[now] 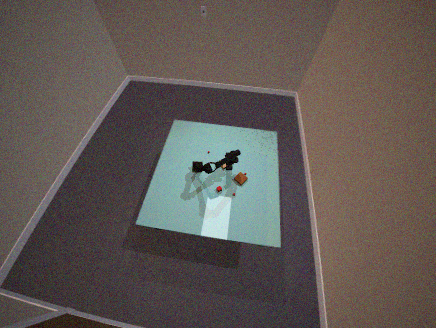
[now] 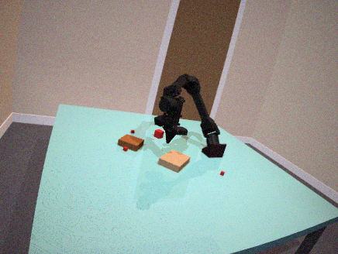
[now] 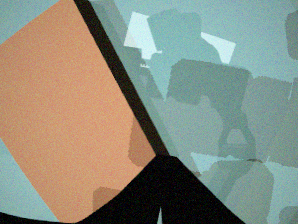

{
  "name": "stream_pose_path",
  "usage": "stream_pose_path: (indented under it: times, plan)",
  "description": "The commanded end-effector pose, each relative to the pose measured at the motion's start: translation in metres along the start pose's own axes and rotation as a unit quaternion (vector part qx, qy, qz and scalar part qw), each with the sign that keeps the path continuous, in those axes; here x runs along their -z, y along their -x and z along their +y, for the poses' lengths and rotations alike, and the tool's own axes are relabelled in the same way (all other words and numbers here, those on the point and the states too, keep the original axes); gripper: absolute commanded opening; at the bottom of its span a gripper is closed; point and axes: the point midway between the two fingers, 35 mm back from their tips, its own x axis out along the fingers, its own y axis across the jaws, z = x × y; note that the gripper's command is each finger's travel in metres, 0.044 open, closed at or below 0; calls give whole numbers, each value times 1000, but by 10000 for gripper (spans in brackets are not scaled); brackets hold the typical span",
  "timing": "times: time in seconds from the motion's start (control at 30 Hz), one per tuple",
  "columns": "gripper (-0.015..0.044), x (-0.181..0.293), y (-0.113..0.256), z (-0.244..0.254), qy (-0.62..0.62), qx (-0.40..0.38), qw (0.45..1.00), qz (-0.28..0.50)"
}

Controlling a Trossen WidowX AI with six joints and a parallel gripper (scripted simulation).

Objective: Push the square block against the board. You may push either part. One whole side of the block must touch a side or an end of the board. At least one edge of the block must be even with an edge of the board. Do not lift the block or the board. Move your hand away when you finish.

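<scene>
A light tan flat piece (image 2: 174, 159) (image 3: 65, 110) lies on the table, mostly hidden by the arm in the top view. A brown flat piece (image 1: 240, 178) (image 2: 131, 142) lies apart from it, with bare table between them; it is outside the wrist view. The frames do not clearly show which one is the square block and which the board. My gripper (image 2: 168, 142) (image 3: 164, 164) is shut and empty, pointing down. Its tips are close to the tan piece, at the side facing the robot's shadow; in the wrist view they overlap one corner. Contact cannot be told.
A larger red cube (image 1: 219, 189) (image 2: 159, 134) lies between the arm and the brown piece. Small red cubes lie near the brown piece (image 2: 132, 132) (image 2: 125, 149) and near the arm's base (image 2: 222, 173). The pale table (image 1: 165, 210) (image 2: 97, 201) has open edges.
</scene>
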Motion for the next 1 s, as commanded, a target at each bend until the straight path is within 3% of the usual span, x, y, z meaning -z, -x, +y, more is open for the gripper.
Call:
stream_pose_path:
  times: [0.0,0.4,0.8,0.97]
  plan:
    - [0,11,-2,18,-56,-1,998,4]
    - [0,53,-7,66,-250,8,968,6]
    - [0,101,-16,100,-436,27,899,-2]
    - [0,107,-17,103,-458,30,888,-5]
